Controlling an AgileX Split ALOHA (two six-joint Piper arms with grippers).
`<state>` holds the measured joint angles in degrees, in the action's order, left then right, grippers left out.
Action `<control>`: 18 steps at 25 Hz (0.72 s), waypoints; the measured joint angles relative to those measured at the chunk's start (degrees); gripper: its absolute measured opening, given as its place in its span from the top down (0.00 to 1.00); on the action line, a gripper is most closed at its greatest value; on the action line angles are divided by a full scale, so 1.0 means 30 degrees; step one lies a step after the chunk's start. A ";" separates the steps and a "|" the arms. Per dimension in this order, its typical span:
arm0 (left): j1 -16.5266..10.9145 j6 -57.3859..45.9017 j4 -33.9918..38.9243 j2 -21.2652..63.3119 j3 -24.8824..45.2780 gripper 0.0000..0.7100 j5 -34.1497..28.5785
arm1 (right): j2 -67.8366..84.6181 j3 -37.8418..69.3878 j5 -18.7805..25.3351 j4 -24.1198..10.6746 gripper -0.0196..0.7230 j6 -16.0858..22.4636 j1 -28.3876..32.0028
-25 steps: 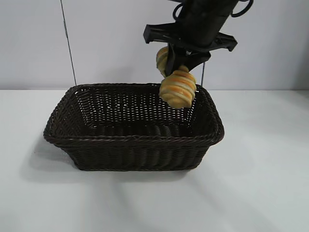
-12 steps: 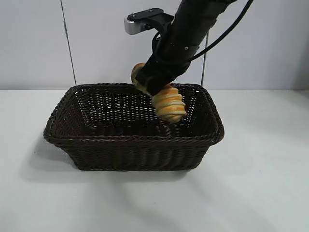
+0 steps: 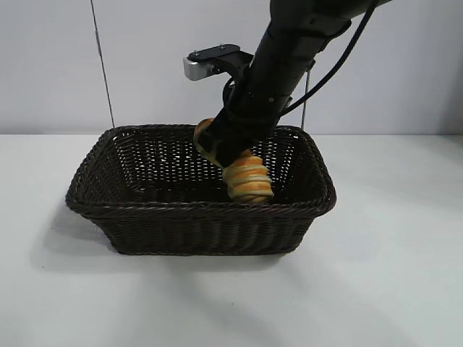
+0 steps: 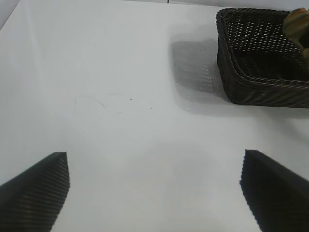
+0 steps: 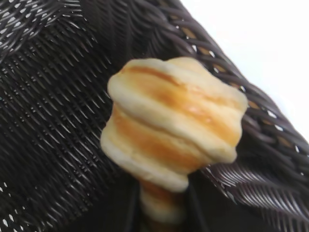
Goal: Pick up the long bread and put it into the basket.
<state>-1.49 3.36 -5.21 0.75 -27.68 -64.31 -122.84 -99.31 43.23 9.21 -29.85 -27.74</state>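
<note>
The long bread (image 3: pixel 246 179), golden-yellow with orange-brown stripes, hangs tilted inside the dark brown wicker basket (image 3: pixel 145 206), its lower end low in the right half. My right gripper (image 3: pixel 224 150) is shut on the bread's middle, reaching down into the basket from above. In the right wrist view the bread (image 5: pixel 171 128) fills the centre with the basket's weave (image 5: pixel 53 121) behind it. My left gripper (image 4: pixel 154 186) is open and empty over bare white table, with the basket (image 4: pixel 260 92) away from it.
The white table (image 3: pixel 391 275) surrounds the basket. A thin dark pole (image 3: pixel 101 65) stands behind the basket's left end, another behind the right arm.
My right arm has swung left and lowered, carrying the bread from above the basket's back right rim down into the basket.
</note>
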 joint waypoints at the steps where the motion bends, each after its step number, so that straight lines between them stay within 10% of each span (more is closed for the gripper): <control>1: 0.0000 0.0000 0.0000 0.0000 0.0000 0.02 0.0000 | 0.0000 -0.0513 0.0497 0.0000 0.12 0.0022 0.0000; 18: 0.0000 0.0000 0.0000 0.0000 0.0000 0.02 0.0000 | 0.0019 -0.8478 0.7948 -0.2621 0.08 0.7794 0.0915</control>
<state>-1.49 3.36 -5.21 0.75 -27.68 -64.31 -122.79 -124.75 67.07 1.35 -6.47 -24.99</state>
